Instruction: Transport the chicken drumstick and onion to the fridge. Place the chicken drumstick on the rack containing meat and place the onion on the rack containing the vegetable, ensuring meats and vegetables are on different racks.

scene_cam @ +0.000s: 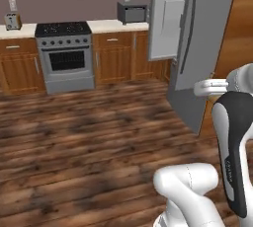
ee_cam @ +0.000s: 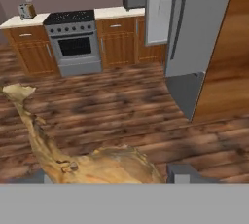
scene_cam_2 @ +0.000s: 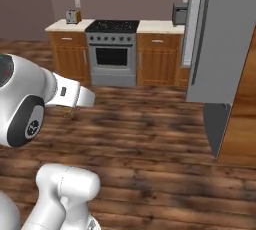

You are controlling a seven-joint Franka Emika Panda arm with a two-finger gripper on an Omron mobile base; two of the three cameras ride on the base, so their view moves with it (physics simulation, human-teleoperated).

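The chicken drumstick (ee_cam: 92, 162), tan-brown with its thin bone end pointing up to the left, lies across the bottom of the hand view. My gripper (ee_cam: 109, 175) is shut on its thick end, one dark fingertip (ee_cam: 182, 173) showing at its right. It hangs above the wooden floor. A small brown bit of the drumstick (scene_cam_2: 68, 110) also shows under my white hand in the right base view. The fridge (ee_cam: 194, 28) stands ahead to the right, tall and grey, both doors (scene_cam: 168, 18) swung open; its racks are hidden. The onion is out of view.
A steel stove (scene_cam: 65, 56) sits among wooden cabinets along the back wall, with a toaster (scene_cam: 12, 21) on the counter at left and a small grey appliance (scene_cam: 132, 12) beside the fridge. Wide wooden floor (scene_cam: 99, 127) lies between me and them. A wood panel (scene_cam: 242, 28) flanks the fridge.
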